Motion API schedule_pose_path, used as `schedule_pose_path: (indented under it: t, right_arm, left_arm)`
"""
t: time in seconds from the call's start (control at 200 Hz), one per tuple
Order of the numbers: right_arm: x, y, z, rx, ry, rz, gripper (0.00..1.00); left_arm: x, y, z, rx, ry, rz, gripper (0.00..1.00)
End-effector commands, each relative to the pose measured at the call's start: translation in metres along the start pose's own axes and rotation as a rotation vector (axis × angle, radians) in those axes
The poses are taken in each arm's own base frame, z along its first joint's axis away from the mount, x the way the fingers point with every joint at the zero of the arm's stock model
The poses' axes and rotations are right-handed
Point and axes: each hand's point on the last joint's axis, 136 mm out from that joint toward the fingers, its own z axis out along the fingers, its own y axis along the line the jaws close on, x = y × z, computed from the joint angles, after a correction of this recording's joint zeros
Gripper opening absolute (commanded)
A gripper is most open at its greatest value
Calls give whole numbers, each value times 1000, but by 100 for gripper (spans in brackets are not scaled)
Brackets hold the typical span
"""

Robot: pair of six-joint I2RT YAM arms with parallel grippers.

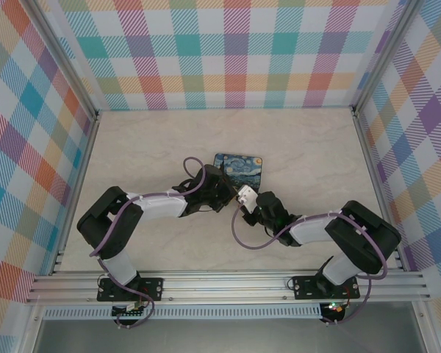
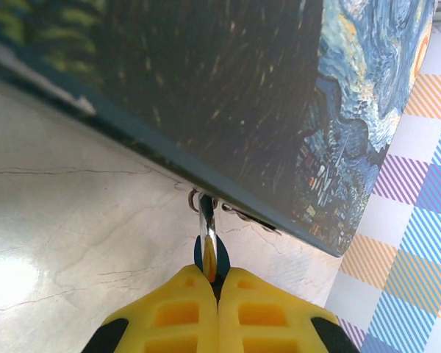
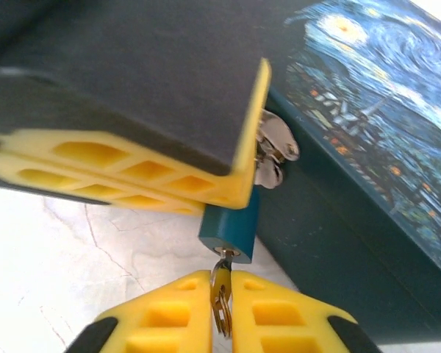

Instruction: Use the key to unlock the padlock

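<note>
Padlock (image 3: pixel 228 232), on hasp (image 3: pixel 278 143) of box (image 3: pixel 367 95), is clamped by L jaws; key (image 3: pixel 220 283), tip at padlock's underside, is pinched by R jaws, L closed fully, R still closing.

Starry-night box (image 1: pixel 237 163) on marble-look table (image 1: pixel 154 140)

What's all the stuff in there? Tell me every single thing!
box: one, dark blue starry-night print, middle of the table
hasp: one, silvery, on the box's front
padlock: one, teal body, hanging at the hasp
key: one, silvery grey, tip at the padlock's bottom
table: one, pale marbled, under everything
walls: three, rainbow plaid, around the table
left gripper: one, yellow fingers, shut on the padlock
right gripper: one, yellow fingers, closing on the key
</note>
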Motion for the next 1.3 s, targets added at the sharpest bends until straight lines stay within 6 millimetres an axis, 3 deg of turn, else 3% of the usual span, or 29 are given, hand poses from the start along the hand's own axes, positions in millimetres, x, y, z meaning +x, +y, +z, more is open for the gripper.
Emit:
schedule_pose_path:
  t: [0.0,0.33,0.59,1.08,1.185,1.295]
  right_arm:
    - [-21,-4,2,13,-59,21,3]
    - [-28,0,-1,-34,-77,47,0]
    - [-39,7,-8,-277,-117,346,0]
    - [-41,3,-1,-454,-110,677,0]
    - [-32,1,2,-423,-84,665,0]
    - [-23,-1,3,-382,-55,634,0]
  left_arm:
    - [2,-12,-9,41,14,23,2]
    - [3,-6,-8,23,20,28,2]
    - [3,-4,-9,24,14,38,2]
    - [4,7,-8,5,14,53,3]
    - [5,7,-6,6,18,51,6]
    - [4,7,-5,2,17,51,16]
